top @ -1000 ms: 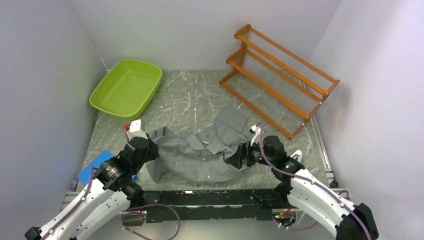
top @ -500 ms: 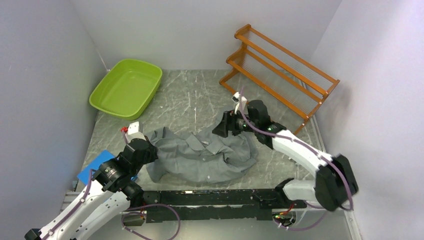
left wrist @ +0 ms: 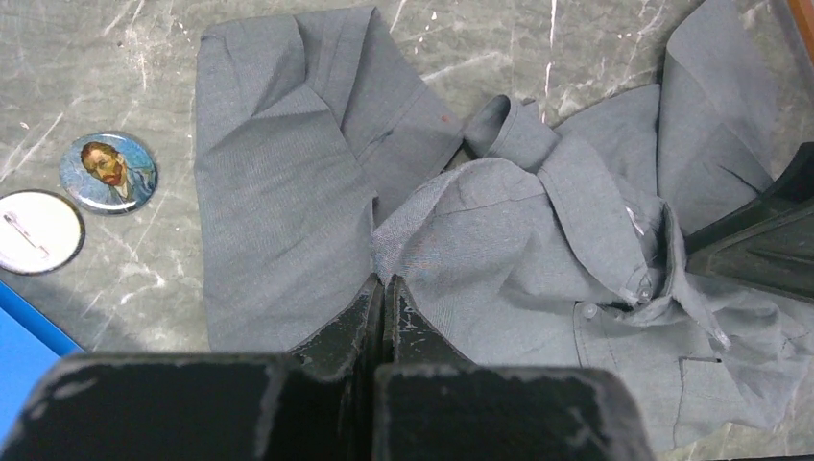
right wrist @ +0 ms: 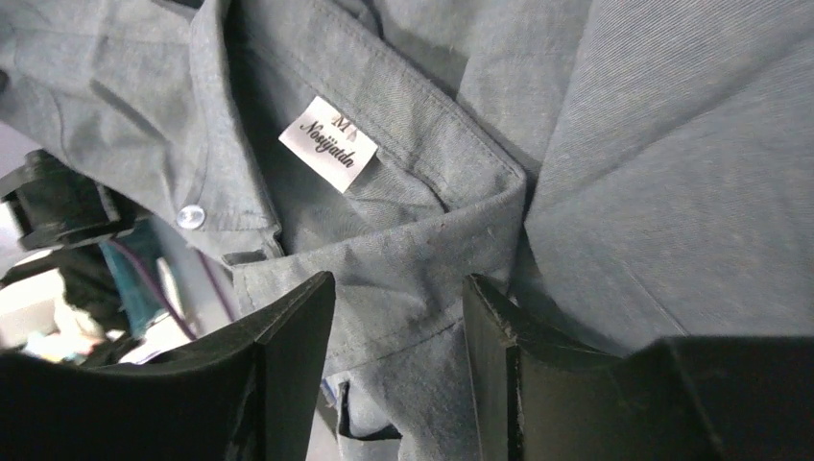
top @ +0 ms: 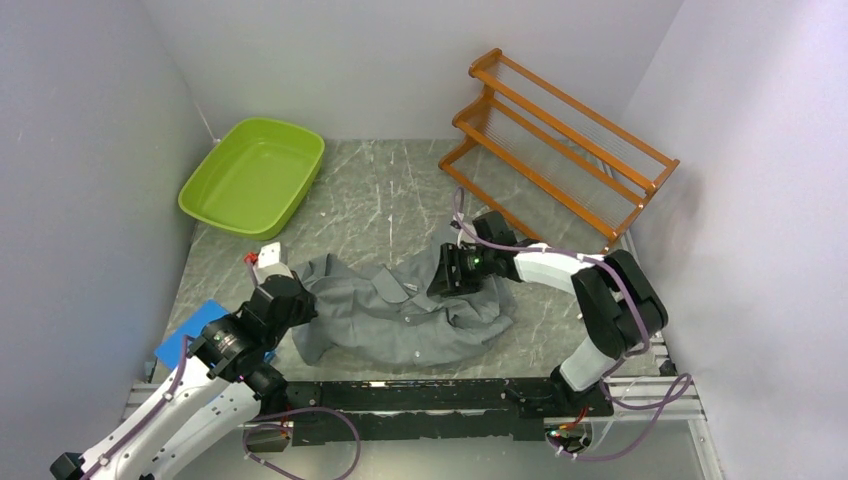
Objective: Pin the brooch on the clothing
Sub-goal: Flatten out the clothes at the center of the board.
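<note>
**A:** What are the right fingers (right wrist: 288, 355) doing?

**B:** They are spread, one on each side of the collar (right wrist: 422, 259) of the shirt (right wrist: 653, 144). The fold lies in the gap, but neither finger visibly presses it, so they are released, not clamped. A white label (right wrist: 328, 144) sits just past the tips. A pale button (right wrist: 190, 216) is further left in that view.

**A:** And the left fingers (left wrist: 357, 327)?

**B:** Clenched, with no gap between them. Their tips rest at the edge of a shirt fold. I cannot tell whether any cloth is caught between them.

**A:** Which way does the shirt lie?

**B:** It is bunched on the tabletop (top: 380, 200), so only roughly. Its long axis runs left to right, from the left fingers across past the right ones. The collar is near the middle, under the right fingers. The rounded hem faces the arms' bases.

**A:** The brooch?

**B:** The left wrist view shows two round badges on the bare tabletop, left of the shirt and apart from it. The portrait badge (left wrist: 107, 171) lies face up. The white badge (left wrist: 36, 230) is just beside it, pin side up. Both are off to the left of the left fingers and touch nothing. The corner of a blue pad (left wrist: 19, 336) lies near the white one.

**A:** Further out?

**B:** A green tray (top: 250, 175) sits at the far left and a wooden rack (top: 560, 150) at the far right.
</note>
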Controlling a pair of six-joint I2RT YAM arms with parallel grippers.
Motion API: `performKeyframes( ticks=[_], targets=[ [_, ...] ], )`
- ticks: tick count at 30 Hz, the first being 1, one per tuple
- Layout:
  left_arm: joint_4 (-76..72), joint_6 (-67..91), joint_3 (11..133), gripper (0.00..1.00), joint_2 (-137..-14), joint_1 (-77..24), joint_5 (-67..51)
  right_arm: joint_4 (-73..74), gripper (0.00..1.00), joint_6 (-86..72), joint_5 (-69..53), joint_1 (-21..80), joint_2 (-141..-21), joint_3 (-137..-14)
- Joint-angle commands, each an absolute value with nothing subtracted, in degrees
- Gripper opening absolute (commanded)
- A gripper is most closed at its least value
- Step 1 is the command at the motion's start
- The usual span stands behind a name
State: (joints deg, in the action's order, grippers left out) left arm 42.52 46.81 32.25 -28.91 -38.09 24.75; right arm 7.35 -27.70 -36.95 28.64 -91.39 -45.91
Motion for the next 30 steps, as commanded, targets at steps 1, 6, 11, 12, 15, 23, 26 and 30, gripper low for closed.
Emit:
performKeyframes(
  ticks=[1,6,11,12,15,23,26,30],
  targets=[
    [40.3,46.6,33.5,0.03,-30.8,-38.2,25.8,-3.4,0.54,-33.2,-46.9,28.8,-94.0,-44.3],
    [41.1,45.9,35.0,0.03,-32.9,-38.2,25.6,-13.2,0.14,-39.1,-51.7,28.8,-93.4,-43.9],
    [41.4,44.5,36.1,0.03,-32.6,-38.2,25.2,-12.2,0.00,-38.3,-50.4,28.1,-87.4,-46.0],
    [41.3,44.1,36.2,0.03,-32.3,-38.2,25.1,-11.3,0.00,-37.7,-49.8,27.9,-85.7,-46.6],
    [40.8,43.2,36.4,0.03,-31.1,-38.2,24.9,-5.5,0.00,-33.7,-46.5,27.5,-80.5,-49.1],
    [42.1,43.1,36.8,0.03,-29.9,-38.2,26.0,7.2,0.46,-26.9,-39.6,27.6,-77.1,-50.6],
    [42.2,43.6,36.6,0.03,-30.0,-38.2,25.7,7.9,0.57,-25.4,-40.2,27.6,-78.2,-49.0],
    [41.6,44.4,35.9,0.03,-30.1,-38.2,24.7,9.7,0.68,-22.8,-39.5,27.7,-80.8,-47.4]
  ],
)
